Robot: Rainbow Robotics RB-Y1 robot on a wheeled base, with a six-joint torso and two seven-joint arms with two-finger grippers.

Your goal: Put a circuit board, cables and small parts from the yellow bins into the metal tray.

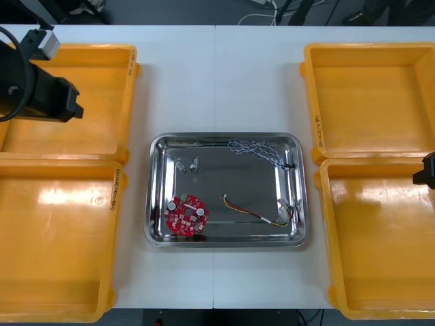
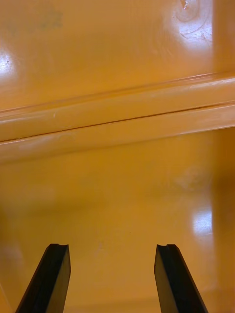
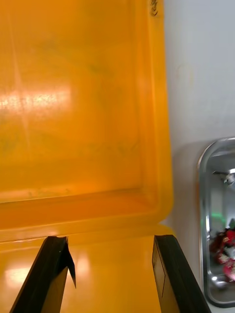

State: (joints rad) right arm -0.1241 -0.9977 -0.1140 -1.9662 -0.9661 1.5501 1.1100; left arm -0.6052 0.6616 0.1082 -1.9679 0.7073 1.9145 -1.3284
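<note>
In shiny rectangular metal tray [image 1: 152, 197] at surface centre: round red circuit board [image 1: 185, 215] at 7 o'clock | left jaws 10 o'clock, right jaws 3 o'clock, over yellow plastic bins [image 1: 370, 88], wide apart, empty | risk: snagging bin rims if swung low.

Light table [image 1: 217, 81]: a white, matt top spanning the front view from side to side. A thin seam [image 1: 215, 68] runs from the far edge to the near edge through the middle, dividing the top into two panels. Beyond the far edge lies dark floor [image 1: 170, 10], where a white cord [image 1: 265, 5] curls just beside several dark cables [image 1: 302, 8].
</note>
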